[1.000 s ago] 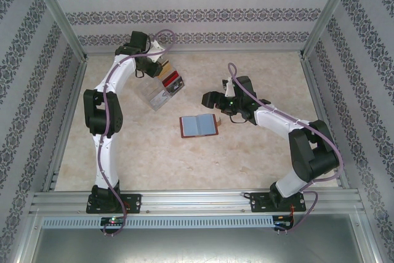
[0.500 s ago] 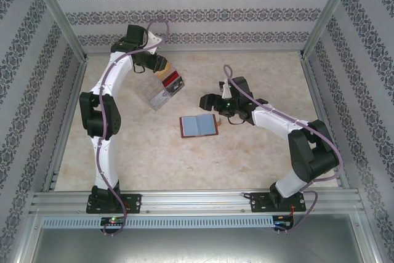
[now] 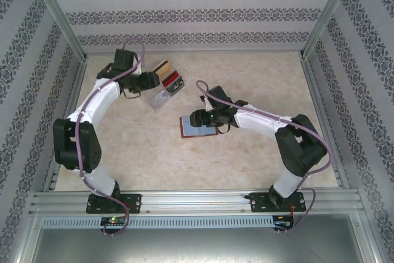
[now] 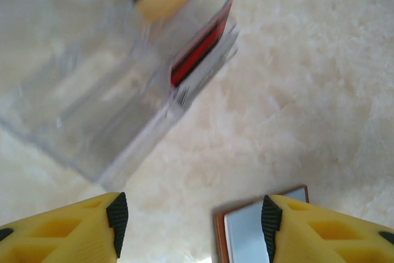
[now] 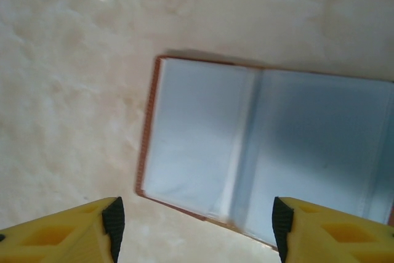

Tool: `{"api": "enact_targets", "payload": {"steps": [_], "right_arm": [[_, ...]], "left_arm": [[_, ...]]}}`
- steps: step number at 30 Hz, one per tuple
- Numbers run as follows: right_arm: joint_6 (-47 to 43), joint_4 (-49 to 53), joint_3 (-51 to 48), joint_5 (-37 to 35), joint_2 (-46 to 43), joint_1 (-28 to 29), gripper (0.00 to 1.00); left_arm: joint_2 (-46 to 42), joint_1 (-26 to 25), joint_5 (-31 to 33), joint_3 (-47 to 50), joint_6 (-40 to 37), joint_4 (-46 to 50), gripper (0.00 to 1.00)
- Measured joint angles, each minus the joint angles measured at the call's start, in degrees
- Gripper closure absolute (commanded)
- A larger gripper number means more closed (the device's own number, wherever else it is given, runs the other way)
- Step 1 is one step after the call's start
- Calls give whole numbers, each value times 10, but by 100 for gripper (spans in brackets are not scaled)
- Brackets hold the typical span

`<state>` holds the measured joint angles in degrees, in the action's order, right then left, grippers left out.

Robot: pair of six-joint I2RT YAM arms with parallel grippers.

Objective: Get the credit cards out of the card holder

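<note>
**Top external view:** The card holder (image 3: 200,127) is seen lying open, brown cover down, near the middle of the worktop (image 3: 258,164). The right tool (image 3: 197,117) is poised over the holder's 12 o'clock edge. At 11 o'clock from the holder a clear plastic box (image 3: 154,97) is set, with red-and-black cards (image 3: 173,82) and a yellow card (image 3: 162,68) propped at its far end. The left tool (image 3: 148,82) is held just beside the box, on its 9 o'clock side.

**Left wrist view:** The left tool's yellow fingers (image 4: 92,226) are shown parted to a middling gap. Nothing is gripped, and bare worktop is framed between them. The box is pictured at 10 o'clock, the striped yellow card at 12 o'clock, and a corner of the holder at 5 o'clock.

**Right wrist view:** The right tool (image 5: 197,232) is also seen empty, its jaws spread about as wide as one page of the holder. The open holder is spread from the centre out to 3 o'clock. Its pale blue sleeves are blurred, so it cannot be told whether a card is left inside.

**Step in hand:** With cards already lodged in the box, the emptying is judged to be well along. The step in hand is taken to be the right tool's approach to the holder. The next move would call for the tool to be lowered and its fingers narrowed onto a card edge at a sleeve mouth. The cover would likely need to be pinned so that only the card is drawn out.
</note>
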<state>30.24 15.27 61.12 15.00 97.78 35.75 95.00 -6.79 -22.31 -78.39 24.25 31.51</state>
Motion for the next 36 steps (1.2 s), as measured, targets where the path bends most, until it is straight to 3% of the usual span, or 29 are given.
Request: {"api": "enact_targets", "payload": {"steps": [4, 8, 17, 24, 30, 36], "right_arm": [[-3, 24, 1, -35, 17, 0, 37], [-3, 37, 1, -67, 17, 0, 38], [-2, 49, 1, -99, 17, -4, 41], [-2, 49, 1, -101, 25, -10, 43], [-2, 50, 1, -100, 44, -12, 43], [-2, 49, 1, -96, 49, -23, 43]], "left_arm": [[-42, -33, 2, 92, 58, -23, 48], [-60, -100, 5, 148, 105, -49, 56], [-26, -210, 20, 172, 177, -102, 67], [60, -235, 27, 153, 198, -110, 68], [84, -235, 31, 142, 209, -110, 77], [105, -235, 35, 138, 212, -111, 79]]}}
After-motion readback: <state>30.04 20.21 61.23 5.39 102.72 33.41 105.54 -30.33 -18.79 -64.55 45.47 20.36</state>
